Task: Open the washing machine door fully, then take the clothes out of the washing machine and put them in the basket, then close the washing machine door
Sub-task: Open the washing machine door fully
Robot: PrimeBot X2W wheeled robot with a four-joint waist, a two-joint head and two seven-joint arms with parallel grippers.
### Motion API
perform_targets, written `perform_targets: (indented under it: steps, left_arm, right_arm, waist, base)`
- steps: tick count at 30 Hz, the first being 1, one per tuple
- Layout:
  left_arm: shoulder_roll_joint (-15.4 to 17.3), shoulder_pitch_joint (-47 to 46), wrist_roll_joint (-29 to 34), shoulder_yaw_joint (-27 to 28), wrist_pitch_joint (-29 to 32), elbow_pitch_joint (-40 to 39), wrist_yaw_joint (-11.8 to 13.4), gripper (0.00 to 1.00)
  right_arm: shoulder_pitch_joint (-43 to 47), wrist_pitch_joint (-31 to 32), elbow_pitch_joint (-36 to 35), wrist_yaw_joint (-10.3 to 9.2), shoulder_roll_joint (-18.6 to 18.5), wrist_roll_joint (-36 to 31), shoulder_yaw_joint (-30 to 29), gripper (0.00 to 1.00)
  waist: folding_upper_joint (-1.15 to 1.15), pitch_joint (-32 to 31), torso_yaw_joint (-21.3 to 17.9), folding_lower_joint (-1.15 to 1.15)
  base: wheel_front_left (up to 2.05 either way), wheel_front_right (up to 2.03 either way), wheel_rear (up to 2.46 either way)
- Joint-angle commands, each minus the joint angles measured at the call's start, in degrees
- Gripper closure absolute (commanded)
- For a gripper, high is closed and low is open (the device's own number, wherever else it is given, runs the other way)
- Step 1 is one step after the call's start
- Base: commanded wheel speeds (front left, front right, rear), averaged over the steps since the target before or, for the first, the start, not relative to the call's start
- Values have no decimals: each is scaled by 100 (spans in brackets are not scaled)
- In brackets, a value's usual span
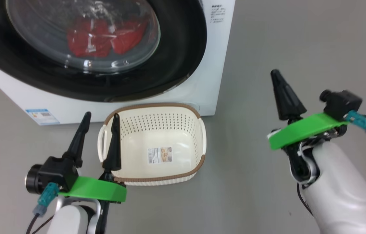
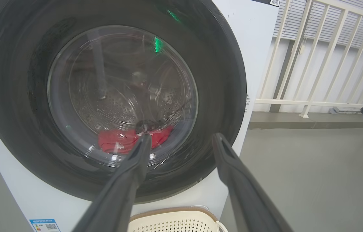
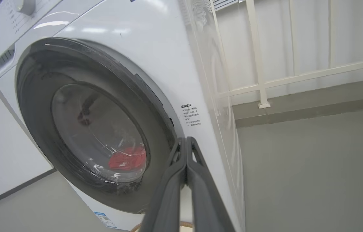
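Note:
The white washing machine (image 1: 208, 74) stands ahead with its round black-rimmed door (image 1: 176, 65) shut against its front. Red clothes (image 1: 105, 39) lie behind the glass, low in the drum; the clothes (image 2: 120, 141) also show in the left wrist view and the clothes (image 3: 126, 159) in the right wrist view. The cream basket (image 1: 170, 130) sits on the floor before the machine and holds nothing. My left gripper (image 1: 100, 120) is open, its fingers over the basket's left rim. My right gripper (image 1: 275, 76) hangs in the air right of the machine, fingers pressed together on nothing, as the right gripper (image 3: 186, 141) shows.
Grey floor (image 1: 283, 39) spreads to the right of the machine. A white railing (image 2: 323, 64) and a low step run along the wall behind. A white wall (image 3: 1, 154) stands left of the machine.

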Motion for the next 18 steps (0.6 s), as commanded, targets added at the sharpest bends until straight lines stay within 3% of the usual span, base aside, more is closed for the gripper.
perform_targets:
  steps: [1,2,11,18]
  left_arm:
    - [104,-229,-17,153,-68,-255,10,0]
    - [104,-229,-17,153,-68,-255,10,0]
    - [104,-270,3,131,-68,-684,34,0]
    - [104,-329,2,20,-68,-808,43,0]
  right_arm:
    - [-284,-21,6,42,37,445,110,100]
    - [-284,-21,6,42,37,445,110,100]
    - [-1154,662,105,42,-282,2535,240,100]
    - [-1665,1754,117,42,-395,4052,17,100]
  waist:
    - [0,269,154,0]
    - [0,269,154,0]
    - [0,744,319,0]
    - [0,1120,435,0]
  base:
    - [0,0,0]
    - [0,0,0]
    - [0,0,0]
    - [0,0,0]
